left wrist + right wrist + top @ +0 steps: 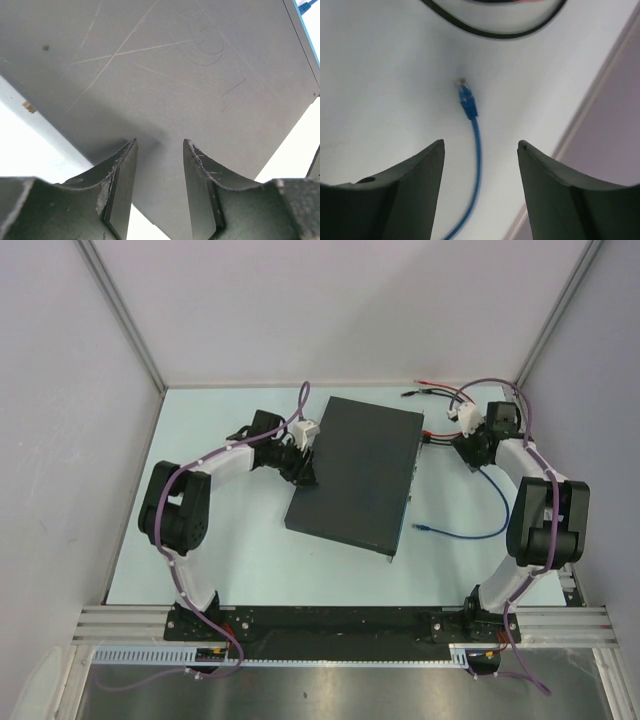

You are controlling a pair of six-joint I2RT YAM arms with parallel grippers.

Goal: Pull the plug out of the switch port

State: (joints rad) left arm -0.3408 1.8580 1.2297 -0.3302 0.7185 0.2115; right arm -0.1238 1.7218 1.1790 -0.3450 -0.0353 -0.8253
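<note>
The switch (355, 472) is a large flat dark-grey box lying askew mid-table; its scratched top fills the left wrist view (190, 75), with the thin bluish edge at upper right. My left gripper (303, 472) is open at the switch's left edge, its jaws (160, 142) spread just above the top near a corner. A blue cable (470, 533) lies right of the switch, one plug end (420, 528) loose on the table by the switch's side. My right gripper (462, 447) is open and empty (481, 143); a blue plug (466, 97) lies on the table ahead, its cable running between the fingers.
Black and red wires (435, 392) lie at the back right by the wall. A black cable (490, 32) curves beyond the blue plug. The enclosure wall's base (600, 85) runs close on the right.
</note>
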